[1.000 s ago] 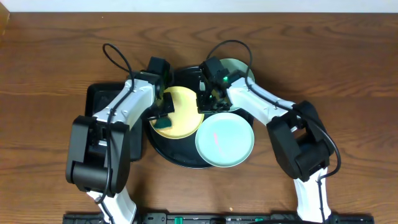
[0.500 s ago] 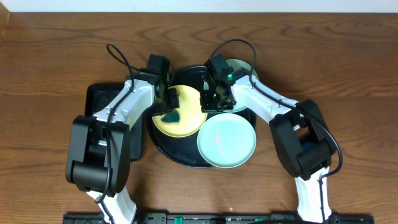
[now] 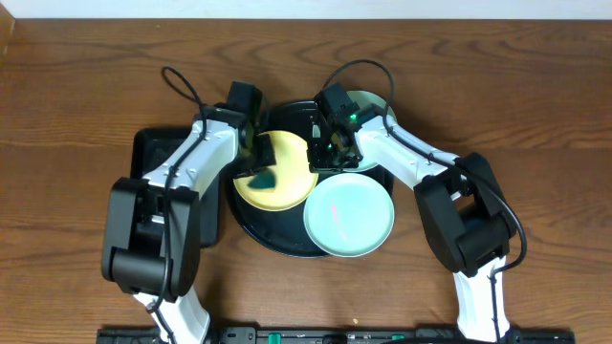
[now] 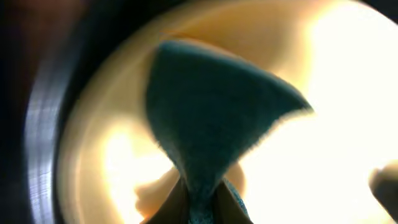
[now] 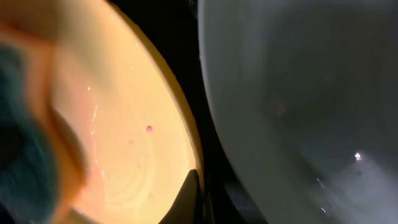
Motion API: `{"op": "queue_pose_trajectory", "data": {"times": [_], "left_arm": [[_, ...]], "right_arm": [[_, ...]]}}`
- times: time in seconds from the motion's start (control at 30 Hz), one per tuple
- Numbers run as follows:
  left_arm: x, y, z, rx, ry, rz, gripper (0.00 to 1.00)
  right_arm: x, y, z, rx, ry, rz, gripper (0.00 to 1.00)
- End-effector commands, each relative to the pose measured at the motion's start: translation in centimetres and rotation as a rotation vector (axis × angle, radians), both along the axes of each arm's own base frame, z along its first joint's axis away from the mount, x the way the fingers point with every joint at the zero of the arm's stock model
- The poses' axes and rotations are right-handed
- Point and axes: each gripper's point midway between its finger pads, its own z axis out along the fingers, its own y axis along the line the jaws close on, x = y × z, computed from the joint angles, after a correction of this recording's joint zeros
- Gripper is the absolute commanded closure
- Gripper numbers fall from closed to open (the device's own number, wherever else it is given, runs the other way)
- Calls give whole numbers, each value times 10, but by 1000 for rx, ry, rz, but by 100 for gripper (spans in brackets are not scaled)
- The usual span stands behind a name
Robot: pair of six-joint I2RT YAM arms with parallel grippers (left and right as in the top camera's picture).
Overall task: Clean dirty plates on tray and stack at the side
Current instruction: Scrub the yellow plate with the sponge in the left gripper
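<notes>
Pinching green sponge (image 4: 214, 118) on yellow plate (image 3: 292, 172), left tool (image 4: 199, 200) (right tool (image 5: 196, 198) closed at its rim)

Nothing readable is showing in any of the views. The black strip (image 3: 287, 335) at the table's near edge, below the tray (image 3: 273, 236), is carrying small green and pale marks. They are appearing too small to make out as letters or numbers.
</notes>
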Motion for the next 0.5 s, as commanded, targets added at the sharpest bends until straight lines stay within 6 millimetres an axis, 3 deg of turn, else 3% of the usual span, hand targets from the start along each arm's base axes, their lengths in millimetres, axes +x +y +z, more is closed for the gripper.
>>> {"op": "queue_pose_trajectory", "data": {"times": [0.0, 0.13, 0.3, 0.47], "left_arm": [[-11, -61, 30, -362, -46, -340, 93], [-4, -57, 28, -333, -56, -293, 93], [17, 4, 8, 13, -67, -33, 93], [28, 57, 9, 297, -122, 136, 93]], "right_arm": [[-4, -8, -17, -47, 16, 6, 99], [-5, -8, -17, -42, 25, -2, 99], [-6, -8, -17, -44, 30, -1, 99], [-4, -9, -17, -52, 19, -5, 99]]}}
